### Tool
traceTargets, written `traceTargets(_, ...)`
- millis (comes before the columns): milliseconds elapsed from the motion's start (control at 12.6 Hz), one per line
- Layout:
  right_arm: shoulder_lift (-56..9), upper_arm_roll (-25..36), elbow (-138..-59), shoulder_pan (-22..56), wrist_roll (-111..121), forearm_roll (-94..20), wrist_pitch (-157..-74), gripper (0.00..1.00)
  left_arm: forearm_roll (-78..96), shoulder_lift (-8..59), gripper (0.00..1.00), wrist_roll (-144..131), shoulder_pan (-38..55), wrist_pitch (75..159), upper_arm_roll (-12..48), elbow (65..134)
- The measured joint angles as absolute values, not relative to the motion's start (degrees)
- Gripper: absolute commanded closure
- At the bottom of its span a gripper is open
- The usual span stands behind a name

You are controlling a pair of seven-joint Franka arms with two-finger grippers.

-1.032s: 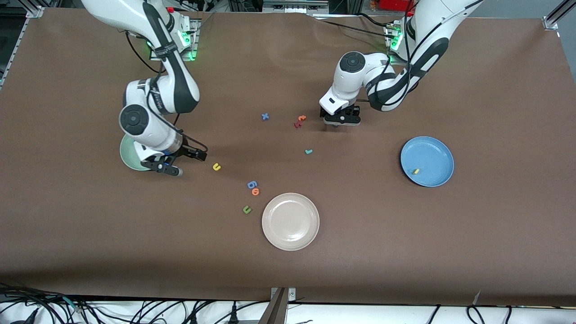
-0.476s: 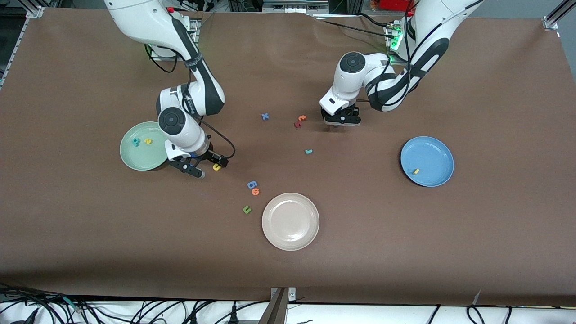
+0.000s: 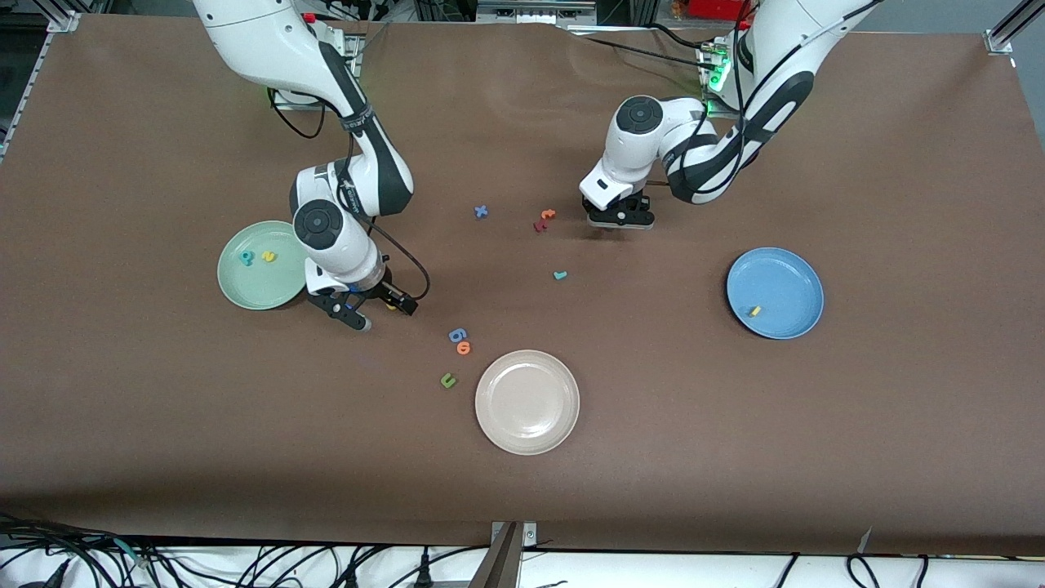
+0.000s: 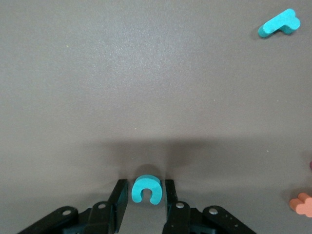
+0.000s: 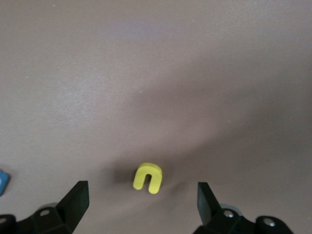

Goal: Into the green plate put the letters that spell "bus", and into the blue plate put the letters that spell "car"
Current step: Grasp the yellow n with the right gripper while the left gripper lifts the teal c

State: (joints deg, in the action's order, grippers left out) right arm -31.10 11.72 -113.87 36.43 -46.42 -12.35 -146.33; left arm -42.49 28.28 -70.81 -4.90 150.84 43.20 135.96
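Note:
The teal "c" [image 4: 146,189] lies on the brown table between the fingers of my left gripper [image 4: 146,191], which is closing on it. In the front view the left gripper [image 3: 619,220] hides it. My right gripper [image 3: 384,314] is low over the table, open, with the yellow "u" [image 5: 147,177] between its wide fingers. The green plate [image 3: 260,282] holds the teal "b" [image 3: 246,258] and yellow "s" [image 3: 268,256]. The blue plate [image 3: 784,282] holds the yellow "a" [image 3: 755,310]. The teal "r" [image 3: 560,275] lies on the table between the two arms.
An orange "t" [image 3: 548,214] and a dark red letter [image 3: 539,225] lie beside the left gripper. A blue "x" [image 3: 481,211] lies nearby. Blue "g" [image 3: 457,335], an orange letter [image 3: 464,348] and green "u" [image 3: 447,380] lie by the beige plate [image 3: 526,425].
My right gripper has moved from over the green plate toward the yellow "u" and now straddles it. My left gripper's fingers have closed in on the teal "c".

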Motion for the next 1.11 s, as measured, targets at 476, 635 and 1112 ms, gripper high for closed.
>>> traceTargets(476, -33.5, 11.7, -113.8, 37.1, -48.2, -12.4, -149.9, 0.08, -42.5, 28.3, 0.77, -70.8, -4.9, 151.0, 43.3, 135.9)
traceTargets(635, -33.6, 11.7, -113.8, 37.1, -48.2, -12.3, -149.9, 0.09, -42.5, 28.3, 0.79, -70.8, -4.9, 151.0, 43.3, 135.9)
traceTargets(1112, -33.9, 11.7, -113.8, 37.1, -48.1, -12.3, -149.9, 0.57, -42.5, 28.3, 0.81, -67.9, -10.0, 148.9, 42.6, 133.3)
